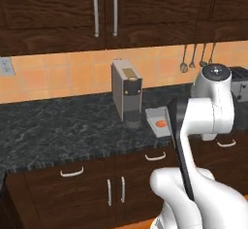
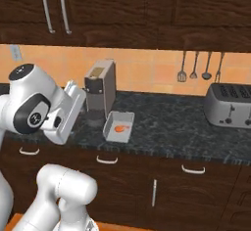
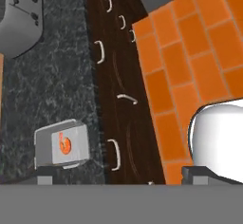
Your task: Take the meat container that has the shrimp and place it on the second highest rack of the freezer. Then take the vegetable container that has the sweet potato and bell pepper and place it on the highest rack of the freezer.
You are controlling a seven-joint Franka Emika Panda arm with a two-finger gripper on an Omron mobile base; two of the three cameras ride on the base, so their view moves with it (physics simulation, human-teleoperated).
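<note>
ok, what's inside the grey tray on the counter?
The meat container holds one small orange shrimp near the middle of its floor; the rest of the floor looks bare. In the left base view the arm covers the tray's right end, so that corner is hidden there.

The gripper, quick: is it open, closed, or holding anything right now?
Gripper: open, holding nothing; the tray with the shrimp sits untouched on the counter.

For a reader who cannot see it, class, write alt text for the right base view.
A light-grey tray holding one orange shrimp sits near the front edge of a dark stone counter, beside a coffee machine. The white arm rises at left; a toaster stands at right, utensils hang on the orange tiled wall, under dark cabinets.
</note>
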